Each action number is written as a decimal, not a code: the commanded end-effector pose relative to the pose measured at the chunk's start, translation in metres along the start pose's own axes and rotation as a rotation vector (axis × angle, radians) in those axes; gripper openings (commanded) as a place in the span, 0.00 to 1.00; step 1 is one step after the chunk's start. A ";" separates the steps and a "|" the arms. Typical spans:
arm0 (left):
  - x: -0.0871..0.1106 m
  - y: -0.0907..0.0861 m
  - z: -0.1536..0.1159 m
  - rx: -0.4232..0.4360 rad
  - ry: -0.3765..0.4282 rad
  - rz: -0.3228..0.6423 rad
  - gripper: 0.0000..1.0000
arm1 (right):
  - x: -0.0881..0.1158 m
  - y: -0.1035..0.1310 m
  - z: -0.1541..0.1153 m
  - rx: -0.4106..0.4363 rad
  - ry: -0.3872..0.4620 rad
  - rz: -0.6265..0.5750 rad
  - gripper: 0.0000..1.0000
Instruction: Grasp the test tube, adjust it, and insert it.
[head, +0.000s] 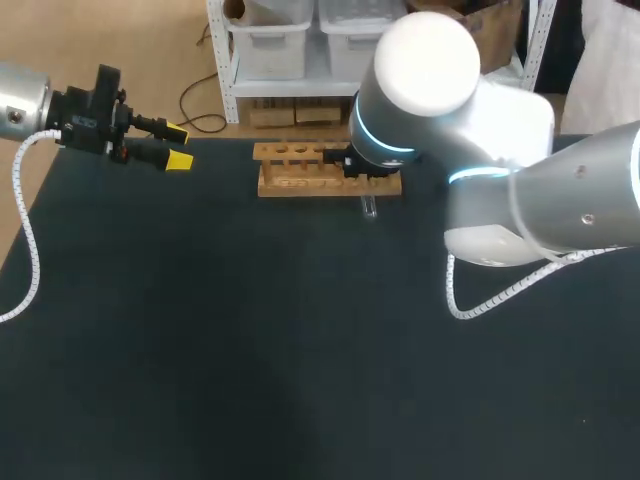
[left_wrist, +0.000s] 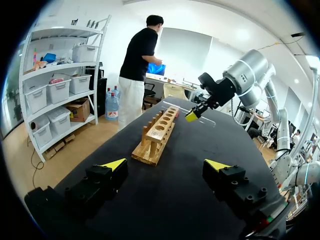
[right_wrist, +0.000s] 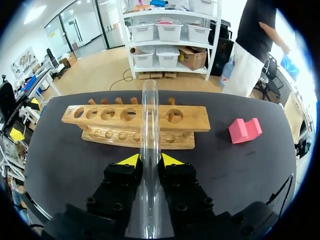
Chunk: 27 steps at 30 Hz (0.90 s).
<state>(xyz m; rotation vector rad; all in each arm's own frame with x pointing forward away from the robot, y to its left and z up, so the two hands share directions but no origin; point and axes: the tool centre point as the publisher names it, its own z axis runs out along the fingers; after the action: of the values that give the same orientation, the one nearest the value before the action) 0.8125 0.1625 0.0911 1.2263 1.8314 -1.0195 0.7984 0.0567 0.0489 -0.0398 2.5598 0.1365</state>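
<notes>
A clear glass test tube (right_wrist: 149, 117) is held between the yellow tips of my right gripper (right_wrist: 149, 161), which is shut on it. The tube lies crosswise to the fingers, one end toward the wooden rack (right_wrist: 135, 120), which has a row of holes along its top. In the head view my right arm (head: 450, 130) covers that gripper, and only the tube's end (head: 369, 207) shows just in front of the rack (head: 300, 170). My left gripper (head: 172, 146) hangs open and empty near the table's far left. In its own view, the left gripper (left_wrist: 165, 165) faces the rack (left_wrist: 159, 132) and the tube (left_wrist: 207, 120).
A pink block (right_wrist: 245, 130) lies on the black tabletop (head: 250, 330) beside one end of the rack. In the head view my right arm hides it. A white cable (head: 480, 300) loops down from the right arm.
</notes>
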 end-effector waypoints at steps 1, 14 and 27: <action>0.001 -0.001 0.000 -0.002 -0.002 0.002 1.00 | -0.001 0.000 0.006 0.003 0.000 0.003 0.00; 0.001 -0.001 0.000 -0.002 -0.002 0.002 1.00 | 0.004 0.002 0.017 -0.010 0.042 0.011 0.00; 0.001 -0.001 0.000 -0.002 -0.002 0.002 1.00 | 0.006 0.001 0.024 -0.025 0.069 0.020 0.00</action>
<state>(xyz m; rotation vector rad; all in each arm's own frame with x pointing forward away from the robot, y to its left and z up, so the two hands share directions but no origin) 0.8125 0.1625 0.0911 1.2263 1.8314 -1.0195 0.8038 0.0594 0.0286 -0.0267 2.6236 0.1756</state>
